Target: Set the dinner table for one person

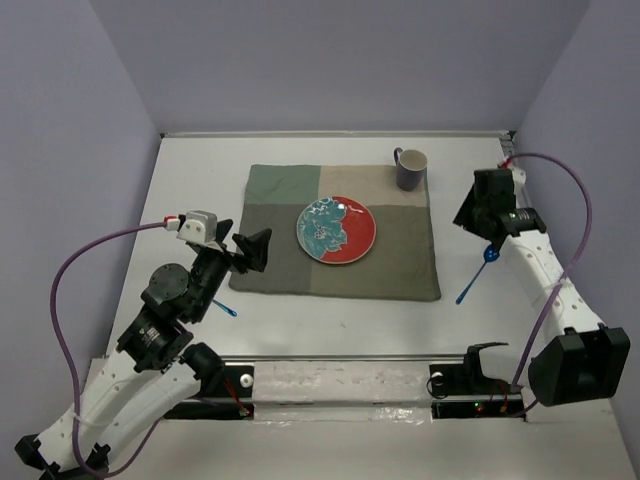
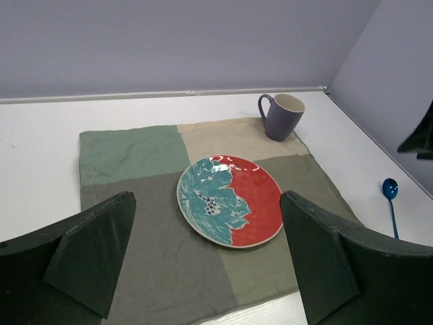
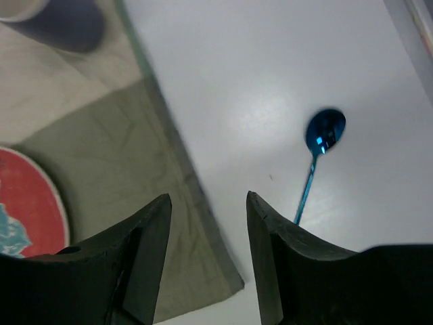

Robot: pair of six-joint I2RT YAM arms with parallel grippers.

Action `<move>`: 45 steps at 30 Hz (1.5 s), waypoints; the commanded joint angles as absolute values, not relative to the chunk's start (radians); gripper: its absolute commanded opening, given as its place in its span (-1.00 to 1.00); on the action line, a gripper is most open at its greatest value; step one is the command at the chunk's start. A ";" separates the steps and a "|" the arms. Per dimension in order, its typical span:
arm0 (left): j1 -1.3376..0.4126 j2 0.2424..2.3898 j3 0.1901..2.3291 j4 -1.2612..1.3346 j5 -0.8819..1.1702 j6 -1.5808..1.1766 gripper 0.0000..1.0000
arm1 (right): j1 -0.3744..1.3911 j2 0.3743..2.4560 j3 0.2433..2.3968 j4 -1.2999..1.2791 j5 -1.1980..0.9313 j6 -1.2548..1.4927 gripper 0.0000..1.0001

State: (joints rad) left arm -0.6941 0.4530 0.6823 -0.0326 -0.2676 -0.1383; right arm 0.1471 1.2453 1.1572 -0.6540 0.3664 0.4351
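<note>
The white dinner table carries a green-and-beige mat. A red and teal plate lies at the mat's centre, and a purple-grey mug stands on its far right corner. A blue spoon lies on the table right of the mat. My left gripper is open and empty above the mat's left edge, facing the plate. My right gripper is open and empty above the bare table between the mat's right edge and the spoon.
A second small blue utensil lies left of the mat, partly hidden under my left arm. Grey walls enclose the table on three sides. A metal rail with the arm bases runs along the near edge.
</note>
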 commanded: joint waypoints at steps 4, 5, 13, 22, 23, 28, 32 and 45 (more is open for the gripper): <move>-0.735 0.420 0.687 -0.032 -0.356 -0.118 0.98 | -0.009 1.181 0.931 -0.793 0.293 0.670 0.02; -0.739 0.419 0.687 -0.034 -0.357 -0.120 0.98 | -0.027 1.190 0.927 -0.792 0.284 0.670 0.01; -0.741 0.402 0.684 -0.028 -0.342 -0.118 0.98 | -0.159 1.285 0.862 -0.726 0.226 0.614 -0.03; -0.739 0.403 0.683 -0.025 -0.334 -0.117 0.98 | -0.178 1.422 0.836 -0.569 0.232 0.572 -0.17; -0.741 0.403 0.683 -0.025 -0.334 -0.115 0.98 | -0.178 1.434 0.836 -0.560 0.238 0.569 -0.17; -0.741 0.406 0.683 -0.023 -0.328 -0.117 0.98 | -0.190 1.529 0.867 -0.517 0.250 0.537 -0.30; -0.739 0.405 0.683 -0.023 -0.331 -0.115 0.98 | -0.209 1.563 0.890 -0.509 0.261 0.538 -0.32; -0.739 0.408 0.683 -0.025 -0.336 -0.114 0.98 | -0.229 1.620 0.911 -0.491 0.244 0.523 -0.83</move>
State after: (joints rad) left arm -0.7341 0.4099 0.6823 -0.0643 -0.3237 -0.1341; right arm -0.2214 1.6150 0.9176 -0.5358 0.2173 0.5343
